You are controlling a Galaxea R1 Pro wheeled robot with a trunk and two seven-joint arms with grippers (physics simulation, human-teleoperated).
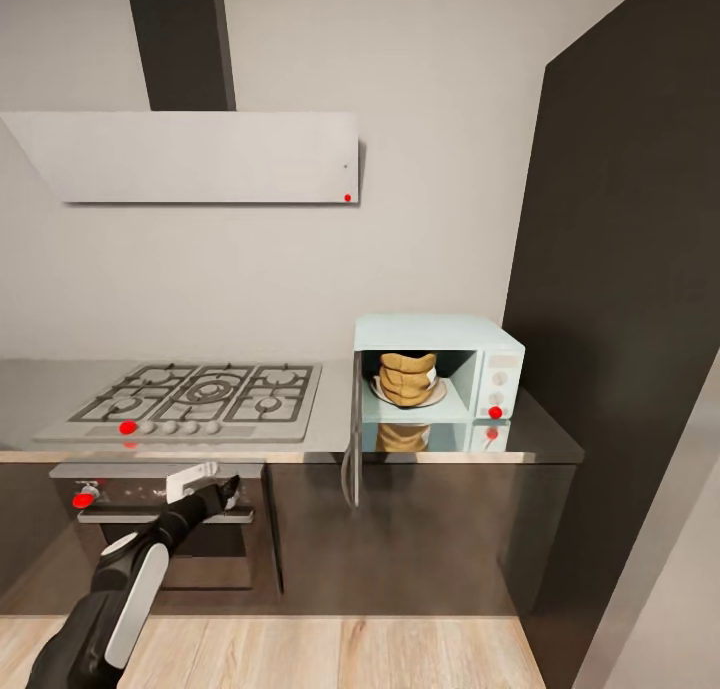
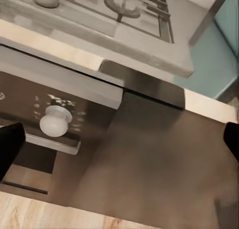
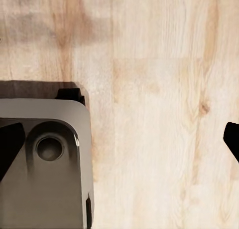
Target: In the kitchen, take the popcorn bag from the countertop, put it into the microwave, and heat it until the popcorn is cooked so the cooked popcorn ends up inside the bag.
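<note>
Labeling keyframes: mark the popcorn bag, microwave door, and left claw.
Bag (image 1: 407, 377): head view, on its wrinkled tan side, inside the microwave.
Door (image 1: 351, 459): head view, on the open door's edge, swung out over the counter front.
Left claw (image 1: 222, 490): head view, between its dark fingertips.

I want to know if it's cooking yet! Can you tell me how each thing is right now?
microwave: door swung open, not shut.
popcorn bag: upright inside the microwave, on the plate.
left tool: open, empty, in front of the oven.
right tool: open, empty, pointing at the wooden floor.

Countertop (image 1: 330, 434) bears microwave (image 1: 440, 369), hob (image 1: 195, 399).
</note>
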